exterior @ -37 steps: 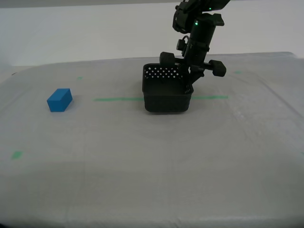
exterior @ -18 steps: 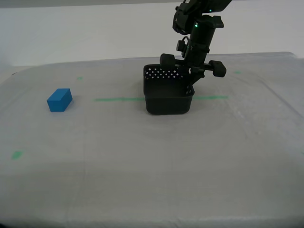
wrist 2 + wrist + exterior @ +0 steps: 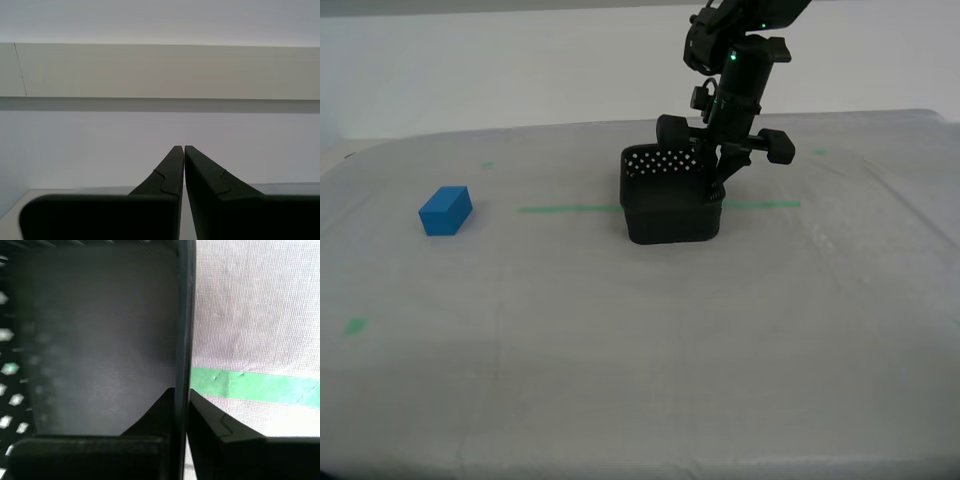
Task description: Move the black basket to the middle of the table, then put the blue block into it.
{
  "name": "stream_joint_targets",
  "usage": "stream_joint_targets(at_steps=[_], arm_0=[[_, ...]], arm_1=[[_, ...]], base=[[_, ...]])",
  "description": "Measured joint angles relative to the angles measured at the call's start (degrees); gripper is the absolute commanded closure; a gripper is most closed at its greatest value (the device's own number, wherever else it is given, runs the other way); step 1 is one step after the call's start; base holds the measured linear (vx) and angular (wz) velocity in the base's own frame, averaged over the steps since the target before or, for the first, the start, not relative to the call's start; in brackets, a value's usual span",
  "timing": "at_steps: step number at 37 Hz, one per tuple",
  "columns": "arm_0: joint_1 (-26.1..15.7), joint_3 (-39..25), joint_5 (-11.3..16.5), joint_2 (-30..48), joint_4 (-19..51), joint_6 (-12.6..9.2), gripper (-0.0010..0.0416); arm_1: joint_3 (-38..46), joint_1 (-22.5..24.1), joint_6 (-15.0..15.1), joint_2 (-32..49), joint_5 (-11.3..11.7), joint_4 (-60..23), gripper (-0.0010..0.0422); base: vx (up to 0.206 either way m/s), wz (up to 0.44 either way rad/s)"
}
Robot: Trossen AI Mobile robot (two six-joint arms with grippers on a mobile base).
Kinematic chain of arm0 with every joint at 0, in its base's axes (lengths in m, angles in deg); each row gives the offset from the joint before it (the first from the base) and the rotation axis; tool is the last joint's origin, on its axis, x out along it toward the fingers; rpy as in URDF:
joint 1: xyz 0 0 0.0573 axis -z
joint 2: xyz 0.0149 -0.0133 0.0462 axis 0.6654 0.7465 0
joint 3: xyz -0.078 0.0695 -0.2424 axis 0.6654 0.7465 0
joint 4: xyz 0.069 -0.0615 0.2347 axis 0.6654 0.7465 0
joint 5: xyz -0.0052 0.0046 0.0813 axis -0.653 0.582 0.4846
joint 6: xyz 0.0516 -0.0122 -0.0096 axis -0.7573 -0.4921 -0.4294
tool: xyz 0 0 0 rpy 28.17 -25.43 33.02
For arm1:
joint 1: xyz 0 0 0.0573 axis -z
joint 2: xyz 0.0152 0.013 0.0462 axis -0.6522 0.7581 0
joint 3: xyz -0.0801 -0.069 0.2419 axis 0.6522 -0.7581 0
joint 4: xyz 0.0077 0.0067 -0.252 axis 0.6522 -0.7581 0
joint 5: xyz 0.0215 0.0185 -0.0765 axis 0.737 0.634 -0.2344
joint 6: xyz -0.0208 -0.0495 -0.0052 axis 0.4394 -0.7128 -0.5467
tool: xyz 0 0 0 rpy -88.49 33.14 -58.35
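The near stretch of the table (image 3: 650, 380) is bare grey-white cloth, with one small green tape square (image 3: 355, 325) toward the edge on the exterior view's left.

Further in, the blue block (image 3: 445, 210) sits flat on the cloth, closer to that same edge and well apart from everything else.

Around the middle of the tabletop stands the black basket (image 3: 670, 200), upright on the thin green tape line (image 3: 570, 209), which runs out from under it on both sides. Through its far wall I can see the pale dots of the perforations.

My first gripper (image 3: 718, 180) comes down from above onto the basket's side wall, the one facing the exterior view's right. In the first wrist view the fingers (image 3: 210, 420) are pinched together on that wall (image 3: 184, 315), one finger inside the basket and one outside, with the green line (image 3: 250, 385) on the cloth just beyond.

My second gripper (image 3: 181, 150) does not show in the exterior view. Its own camera shows the two fingers pressed tip to tip with nothing between them, pointed at a blank pale wall (image 3: 160, 70).
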Motion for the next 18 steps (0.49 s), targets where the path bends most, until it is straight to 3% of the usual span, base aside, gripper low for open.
stream_joint_targets(at_steps=[11, 18], arm_0=[[0.00, 0.00, -0.17, -0.02, -0.20, -0.02, 0.0289], [-0.02, 0.00, -0.22, -0.02, -0.39, -0.04, 0.0211]], arm_1=[[0.00, 0.00, 0.00, 0.00, 0.00, -0.02, 0.0412], [0.00, 0.00, -0.02, 0.00, 0.00, 0.00, 0.0412]], base=[[0.000, 0.000], [0.000, 0.000]])
